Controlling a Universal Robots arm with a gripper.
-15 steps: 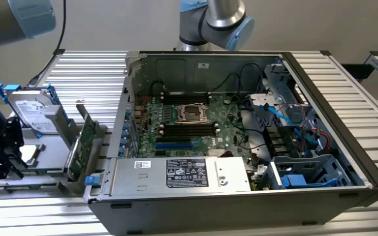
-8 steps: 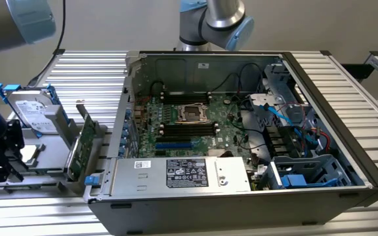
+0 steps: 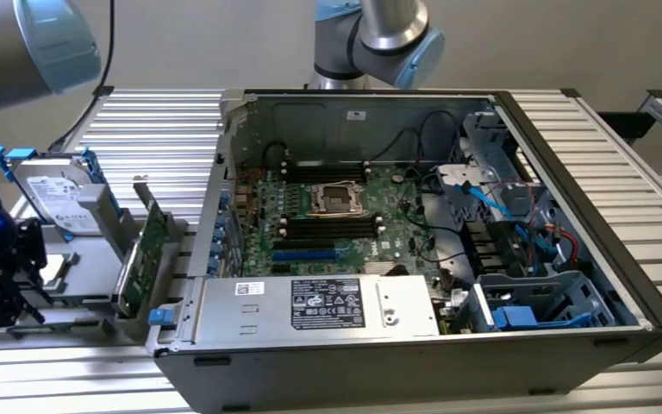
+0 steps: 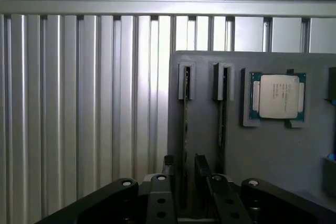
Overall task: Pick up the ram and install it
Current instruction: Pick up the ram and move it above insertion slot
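While the fingers (image 4: 201, 163) stand spread, the ram (image 4: 185, 124) sits edge-on in a slot of the grey holder (image 4: 273, 156), its long axis running straight away, its near end between them.

Slatted table (image 3: 147, 129) under computer case (image 3: 400, 384), tray (image 4: 273, 156)

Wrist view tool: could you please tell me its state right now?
Tool: open, one finger on each side of the ram, not clamped on it.
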